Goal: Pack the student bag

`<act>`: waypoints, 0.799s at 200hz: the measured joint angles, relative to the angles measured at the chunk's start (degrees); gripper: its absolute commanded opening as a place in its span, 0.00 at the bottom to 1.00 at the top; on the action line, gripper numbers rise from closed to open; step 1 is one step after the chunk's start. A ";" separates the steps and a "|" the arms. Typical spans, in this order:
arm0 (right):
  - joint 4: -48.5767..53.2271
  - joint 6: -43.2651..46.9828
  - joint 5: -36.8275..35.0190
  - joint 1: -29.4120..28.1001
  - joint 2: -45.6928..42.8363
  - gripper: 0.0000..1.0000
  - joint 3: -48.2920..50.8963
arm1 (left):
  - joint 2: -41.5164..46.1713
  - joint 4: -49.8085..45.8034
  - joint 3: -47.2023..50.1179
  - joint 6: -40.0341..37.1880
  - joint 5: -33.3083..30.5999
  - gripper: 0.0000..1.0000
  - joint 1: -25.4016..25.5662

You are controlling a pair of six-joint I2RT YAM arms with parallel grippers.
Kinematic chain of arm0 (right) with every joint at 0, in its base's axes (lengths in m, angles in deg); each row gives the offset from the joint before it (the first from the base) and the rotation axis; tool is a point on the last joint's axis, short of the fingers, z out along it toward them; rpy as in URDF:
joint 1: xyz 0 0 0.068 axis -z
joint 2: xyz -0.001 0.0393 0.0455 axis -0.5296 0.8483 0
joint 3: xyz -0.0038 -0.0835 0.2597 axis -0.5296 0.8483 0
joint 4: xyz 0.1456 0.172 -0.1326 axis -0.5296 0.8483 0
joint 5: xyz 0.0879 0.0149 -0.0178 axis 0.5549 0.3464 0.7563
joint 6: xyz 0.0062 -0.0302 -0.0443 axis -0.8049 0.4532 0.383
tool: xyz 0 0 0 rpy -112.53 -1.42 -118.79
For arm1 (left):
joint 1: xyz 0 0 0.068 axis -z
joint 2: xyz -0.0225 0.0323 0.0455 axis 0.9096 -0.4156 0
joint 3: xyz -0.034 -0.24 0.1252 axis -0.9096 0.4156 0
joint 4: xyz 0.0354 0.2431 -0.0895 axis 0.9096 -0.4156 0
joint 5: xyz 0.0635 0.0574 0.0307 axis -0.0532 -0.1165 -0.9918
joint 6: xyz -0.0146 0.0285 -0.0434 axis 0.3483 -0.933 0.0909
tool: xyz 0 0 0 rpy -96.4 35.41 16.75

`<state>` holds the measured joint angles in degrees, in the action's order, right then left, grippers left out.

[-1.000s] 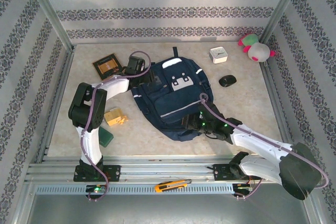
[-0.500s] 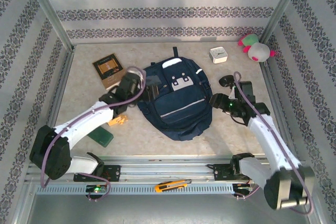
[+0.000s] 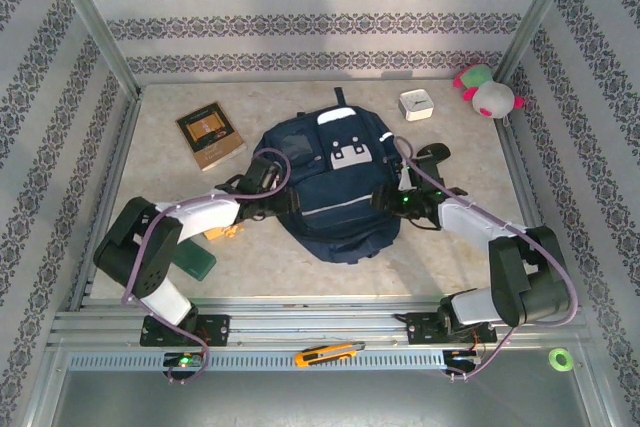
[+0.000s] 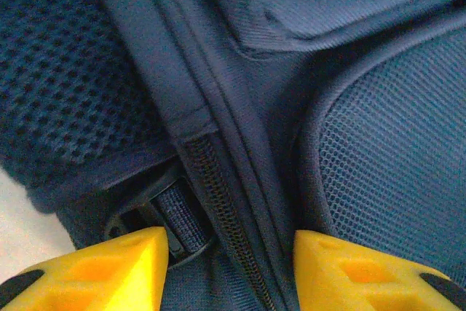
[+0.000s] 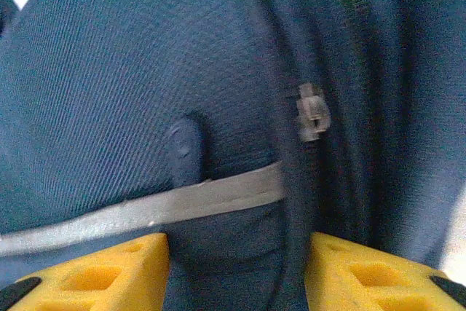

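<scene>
Student bag fabric lay between the parted jaws of the left gripper, astride a zipper, and the right gripper, over a grey stripe. Sitting mid-frame on the table, the bag looked soft and floppy, and seemed best gripped at its seams.

The bag is matt navy woven cloth, with open mesh panels, a coarse zip and a ribbed webbing strap. Its grey stripe looks smooth. The yellow jaws are matt plastic. The worktop is smooth marbled beige. At two o'clock sits a fuzzy plush toy.
</scene>
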<state>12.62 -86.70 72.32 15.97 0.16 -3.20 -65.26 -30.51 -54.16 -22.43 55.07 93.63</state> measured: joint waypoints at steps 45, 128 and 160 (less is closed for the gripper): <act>-4.37 -4.42 -4.00 -6.75 -2.36 0.56 3.34 | -2.64 1.07 -2.78 -2.73 -0.72 0.50 -3.52; 7.67 -2.21 -5.97 3.61 -36.50 0.68 5.90 | 21.33 -4.57 -5.16 -34.45 -2.16 0.65 5.57; 10.23 -2.47 -5.79 5.79 -42.27 0.68 10.43 | 17.35 -2.43 -2.89 -56.87 1.49 0.75 12.81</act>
<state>22.85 -89.17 66.52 21.76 -42.12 7.23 -47.91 -32.94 -57.04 -79.30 56.56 106.44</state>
